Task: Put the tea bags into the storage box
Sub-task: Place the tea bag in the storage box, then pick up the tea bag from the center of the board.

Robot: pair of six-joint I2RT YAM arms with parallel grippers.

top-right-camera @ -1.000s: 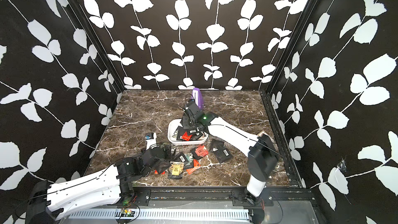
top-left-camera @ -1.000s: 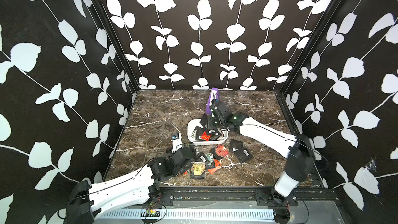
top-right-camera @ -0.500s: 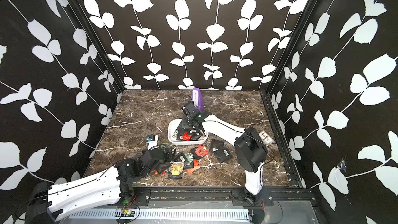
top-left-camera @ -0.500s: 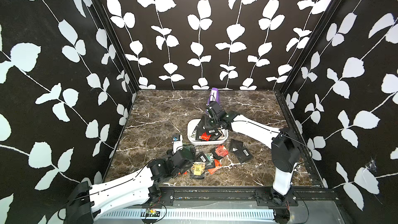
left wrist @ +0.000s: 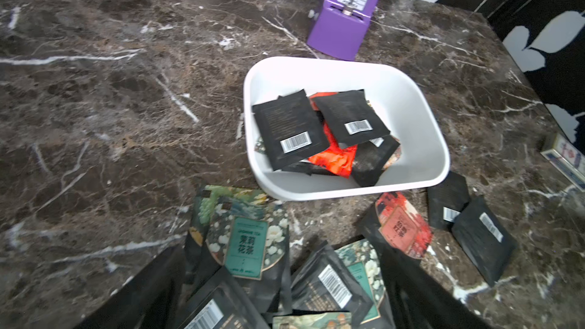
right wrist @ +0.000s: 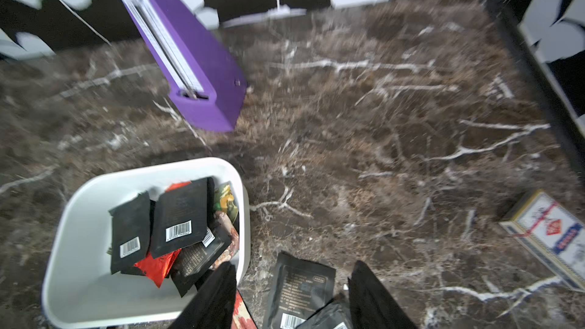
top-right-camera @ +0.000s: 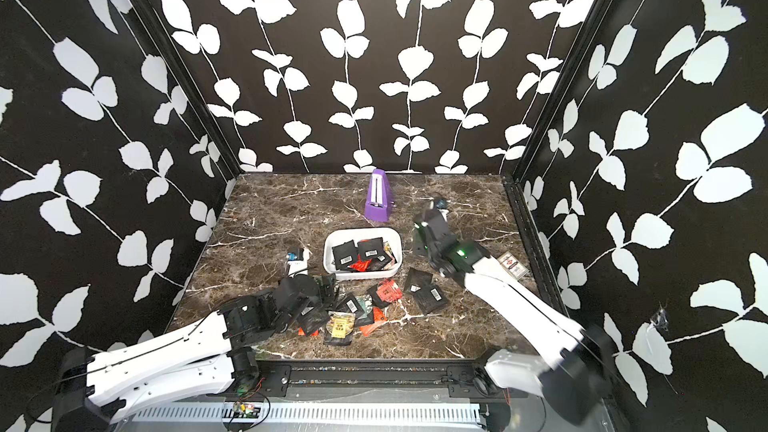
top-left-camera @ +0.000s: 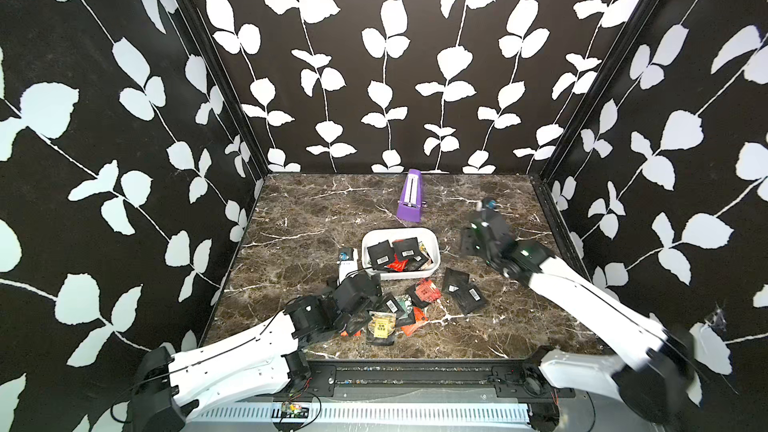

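The white storage box (top-left-camera: 399, 275) (top-right-camera: 361, 275) sits mid-table and holds several tea bags (top-left-camera: 380, 254) (left wrist: 291, 128) (right wrist: 179, 216), mostly black, with an orange-red one. Several more tea bags (top-left-camera: 465, 290) (top-right-camera: 386, 290) lie loose in front of the box. My left gripper (top-left-camera: 365, 305) (left wrist: 285, 295) hangs low over the left of that pile, jaws wide, with green-faced and black sachets (left wrist: 247, 238) lying between them on the table. My right gripper (top-left-camera: 469, 243) (right wrist: 294, 295) is raised to the right of the box, open and empty, above a black sachet (right wrist: 297, 289).
A purple wedge (top-left-camera: 409, 201) (right wrist: 183, 68) stands behind the box. A white-red card pack (top-right-camera: 513, 263) (right wrist: 550, 235) lies by the right wall. Patterned walls close in three sides.
My right gripper was shut over the box; it has opened and swung out to the right of it. A black sachet now lies on top in the box. The left arm has barely moved.
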